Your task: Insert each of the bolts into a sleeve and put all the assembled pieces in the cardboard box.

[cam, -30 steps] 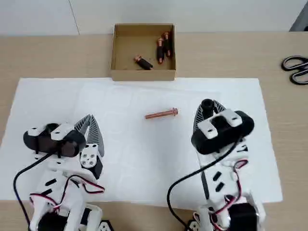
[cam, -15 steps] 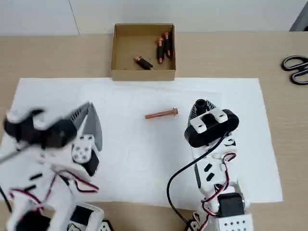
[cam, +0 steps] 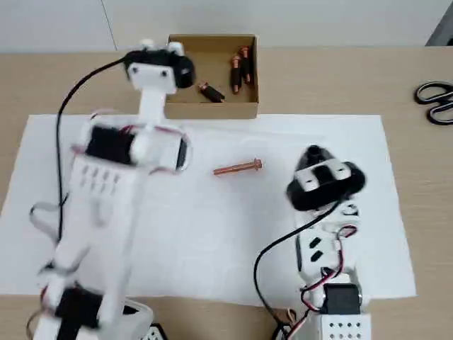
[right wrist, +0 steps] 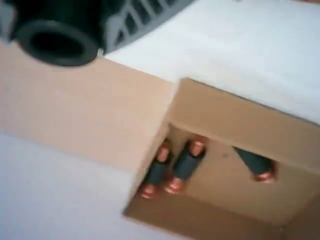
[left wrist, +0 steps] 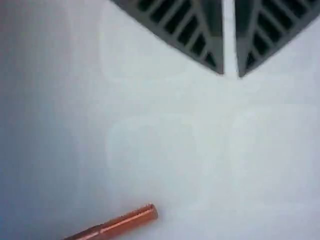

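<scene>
Since the earlier frames, the left arm had swung up from its folded pose at the near edge of the sheet and stretched out toward the box. The right arm had shifted only slightly, and the loose bolt had not moved.

The left gripper hung over the white paper sheet, its fingers drawn almost together with nothing between them. The copper-coloured metal bolt lay flat on the sheet near those fingertips, apart from them, probably placed for that arm to pick up.

The right gripper was clamped on a short black cylindrical sleeve, whose open bore faced outward, apparently presented to receive the bolt. The bolt lay beside this gripper, toward the left arm.

The open brown cardboard box stood beyond both grippers on the wooden table, at the sheet's far edge.

Count: three assembled pieces in the box, one alone and two side by side; one loose bolt; one held sleeve. By this count, one assembly remained.

Black-handled scissors lay well apart, off to the right gripper's outer side.
</scene>
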